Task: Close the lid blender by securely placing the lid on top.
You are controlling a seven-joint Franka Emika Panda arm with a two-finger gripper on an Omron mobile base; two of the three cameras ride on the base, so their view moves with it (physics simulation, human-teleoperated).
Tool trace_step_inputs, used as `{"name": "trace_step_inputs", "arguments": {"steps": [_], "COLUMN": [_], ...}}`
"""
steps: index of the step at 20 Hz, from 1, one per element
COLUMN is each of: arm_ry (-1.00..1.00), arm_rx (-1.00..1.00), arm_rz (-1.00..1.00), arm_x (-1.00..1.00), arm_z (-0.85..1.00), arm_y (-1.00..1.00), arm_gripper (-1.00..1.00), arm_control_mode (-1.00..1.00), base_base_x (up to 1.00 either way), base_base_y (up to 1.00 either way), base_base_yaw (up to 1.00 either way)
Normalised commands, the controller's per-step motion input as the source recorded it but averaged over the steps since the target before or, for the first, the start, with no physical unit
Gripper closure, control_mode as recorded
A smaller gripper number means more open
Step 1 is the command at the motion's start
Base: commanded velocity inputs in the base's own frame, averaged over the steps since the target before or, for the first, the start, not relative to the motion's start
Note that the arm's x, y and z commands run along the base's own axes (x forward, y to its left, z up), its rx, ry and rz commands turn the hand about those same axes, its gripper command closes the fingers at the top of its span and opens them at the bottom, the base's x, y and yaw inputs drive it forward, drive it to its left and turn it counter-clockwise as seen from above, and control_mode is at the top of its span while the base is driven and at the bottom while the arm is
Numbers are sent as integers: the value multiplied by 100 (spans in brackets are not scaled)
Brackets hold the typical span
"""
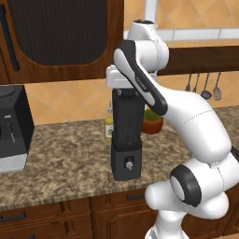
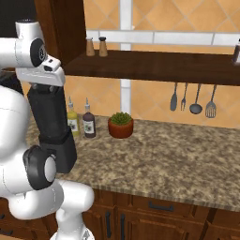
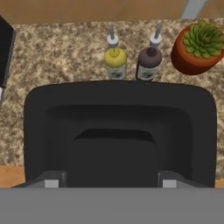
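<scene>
Where the left base view looks over the arm, the blender (image 1: 126, 140) stands upright near the front edge of the granite table (image 1: 65, 154): dark smoky jar on a black cubic base with a round knob on its front face. The white hand sits right over the jar mouth, hiding the rim. A yellow bottle (image 1: 108, 125) and a potted plant (image 1: 152, 120) stand just behind the blender; a boxy black-and-grey appliance (image 1: 14, 128) is well apart to the left.

Right base view: blender at far left, partly behind the arm; jar widens upward, hand pressed close over its top. Yellow bottle, dark bottle (image 2: 88, 121) and plant stand in a row beside it. Utensils (image 2: 192, 99) hang under a dark shelf (image 2: 154, 65).

Hand view: lid (image 3: 120, 131) seen from directly above, a black square with rounded corners and a raised centre block. The tool (image 3: 107, 183) straddles it, one grey fingertip (image 3: 51, 183) on each side of the raised centre, close against it. Cannot tell whether the fingers actually grip, or whether the lid is seated on the jar.
</scene>
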Motion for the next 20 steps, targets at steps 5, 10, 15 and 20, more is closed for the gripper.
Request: {"name": "trace_step_inputs", "arguments": {"steps": [5,10,15,20], "arm_ry": [-7,-1,1,13], "arm_rx": [0,0,0,1], "arm_rz": [0,0,-1,-4], "arm_x": [-4,6,18,8], "arm_z": [-3,0,8,28], "arm_y": [0,-4,-1,0], "arm_gripper": [-100,-100,-100,-100], "arm_control_mode": [-100,-100,-100,-100], "base_base_x": [0,0,0,0], "base_base_y": [0,0,0,0], "base_base_yaw": [0,0,0,0]}}
